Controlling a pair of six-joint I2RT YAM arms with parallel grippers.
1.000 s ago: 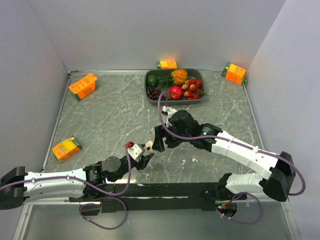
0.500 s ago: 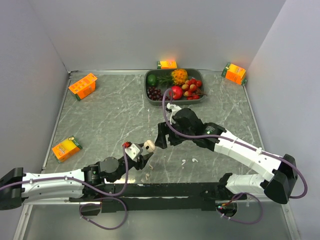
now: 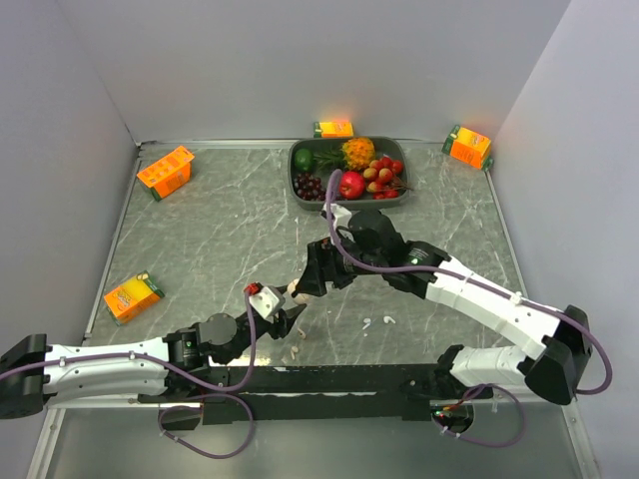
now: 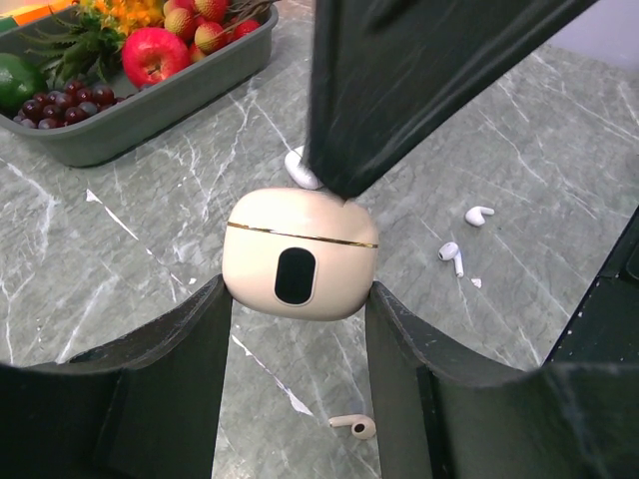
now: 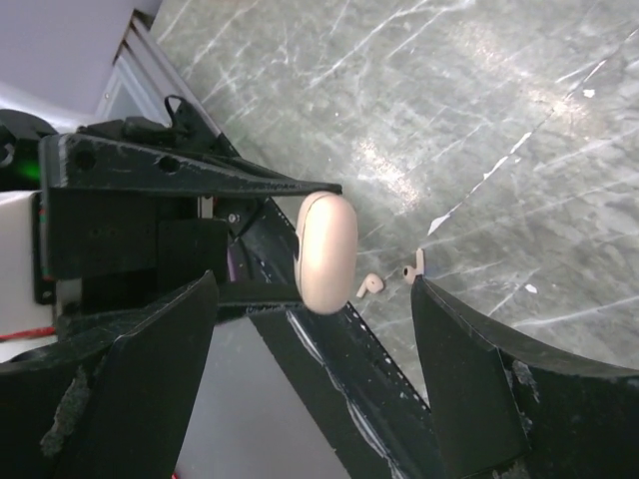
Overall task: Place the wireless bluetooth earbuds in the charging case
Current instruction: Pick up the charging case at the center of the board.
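Case (image 4: 300, 257): lid shut, pinched in left claw (image 4: 297, 295). Right claw (image 5: 315, 282): wide, empty, newly moved in from 1 o'clock, seemingly for the lid. Several earbuds (image 4: 479, 214) loose, uninserted.

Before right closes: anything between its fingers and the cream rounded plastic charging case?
Nothing. Right wrist view: charging case centred in the open right gripper, gaps both sides; from the left wrist view, tip contact is unclear.
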